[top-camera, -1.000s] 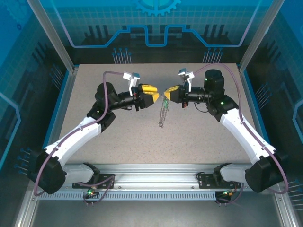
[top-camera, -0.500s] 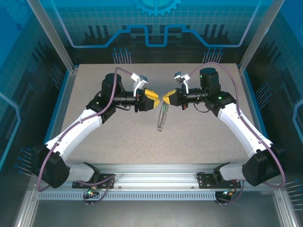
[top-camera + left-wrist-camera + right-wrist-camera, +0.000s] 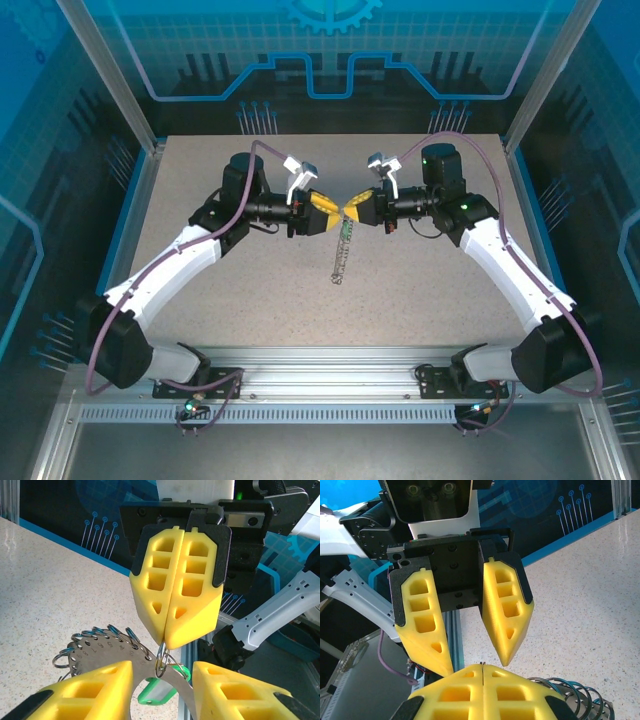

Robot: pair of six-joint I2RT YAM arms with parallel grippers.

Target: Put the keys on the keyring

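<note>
Both grippers meet above the speckled table (image 3: 250,290). We see the right gripper (image 3: 167,641), hollow-celled yellow fingers pressed together, pinching one thin wire ring of the keyring (image 3: 342,255), which dangles, fringed with silvery loops. The left gripper (image 3: 477,664) stands partly spread; the key (image 3: 159,692), with its green plastic tag, shows between its fingers.

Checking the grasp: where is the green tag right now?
In the left wrist view, the green tag hangs bottom centre, just below the shut right end effector holding the keyring, between the open fingers of the left end effector.
</note>
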